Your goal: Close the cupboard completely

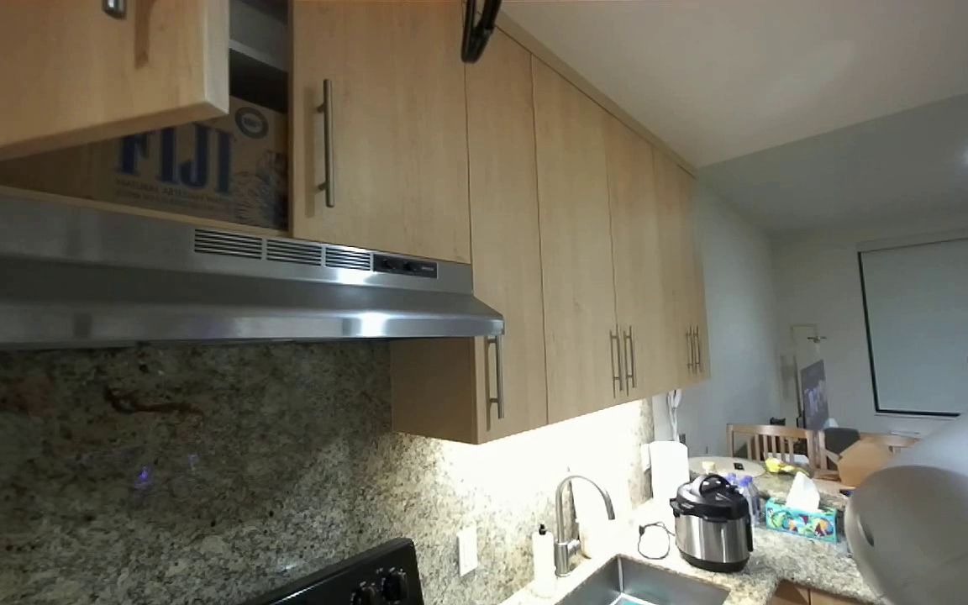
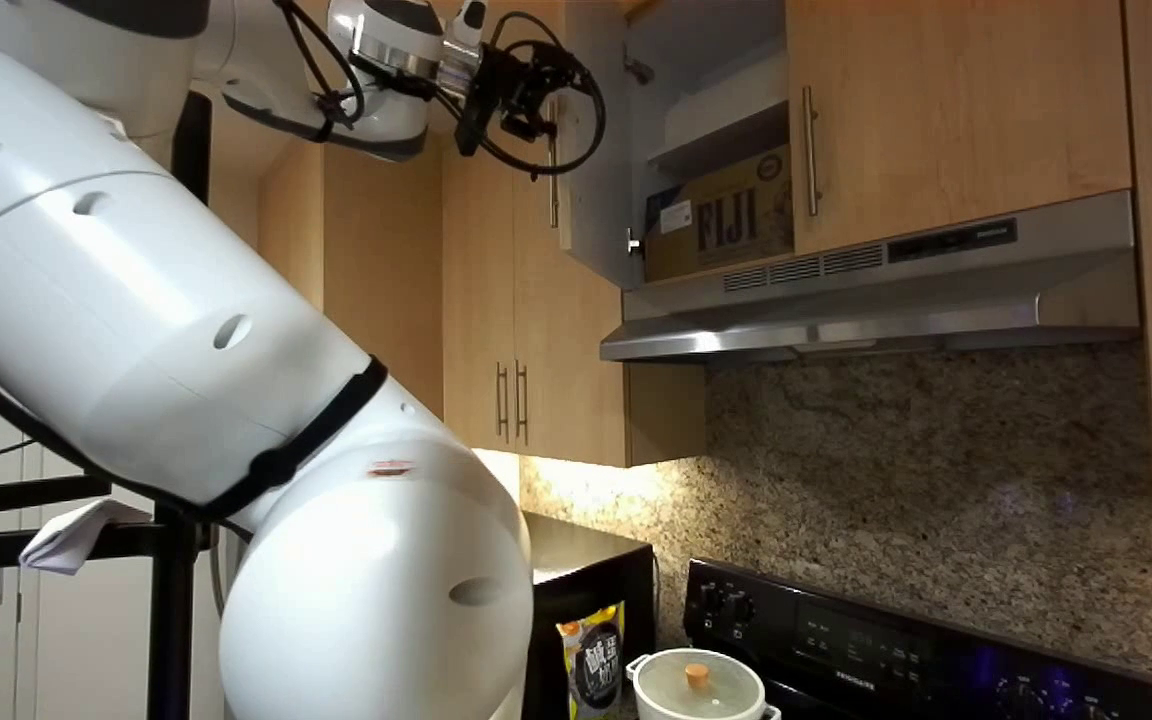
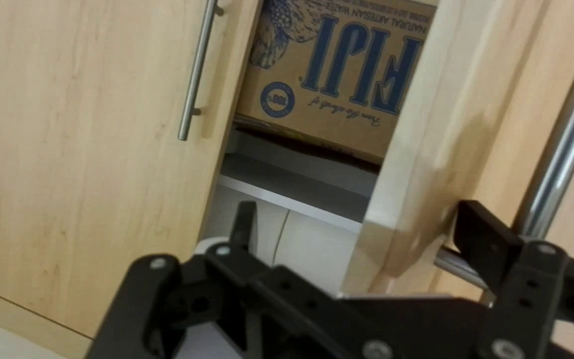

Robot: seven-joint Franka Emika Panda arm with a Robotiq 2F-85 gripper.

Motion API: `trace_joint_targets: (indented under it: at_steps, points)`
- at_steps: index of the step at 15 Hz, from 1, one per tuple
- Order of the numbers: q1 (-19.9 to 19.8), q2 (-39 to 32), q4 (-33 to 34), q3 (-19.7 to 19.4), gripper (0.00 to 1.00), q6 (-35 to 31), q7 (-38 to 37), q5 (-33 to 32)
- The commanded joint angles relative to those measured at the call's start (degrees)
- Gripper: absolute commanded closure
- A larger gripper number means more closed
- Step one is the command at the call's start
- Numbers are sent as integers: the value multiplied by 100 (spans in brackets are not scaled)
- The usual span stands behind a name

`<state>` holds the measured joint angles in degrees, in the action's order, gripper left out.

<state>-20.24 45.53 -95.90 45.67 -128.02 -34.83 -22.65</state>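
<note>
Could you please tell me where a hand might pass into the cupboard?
Probably between the open door and the closed door, into the slim space above the FIJI box, under the shelf. Crowded: where the box stands, and by the open door's handle, where the gripper is.

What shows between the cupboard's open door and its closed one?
The wrist view shows a FIJI box and a shelf there, both inside the cupboard.

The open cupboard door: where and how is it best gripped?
Probably by the bar handle, from the outer side of the door, fingers on either side of the bar: slim and straight, it stands off the door's face.
</note>
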Motion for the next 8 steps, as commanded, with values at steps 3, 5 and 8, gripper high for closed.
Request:
trace_joint_targets:
  at_steps: [3, 5, 8]
  points:
    - [-357, -279, 303, -257, 0, 423, -84, 11]
    - [-428, -462, 385, -360, 0, 490, -58, -16]
    - [-469, -846, 569, -533, 0, 523, 5, -79]
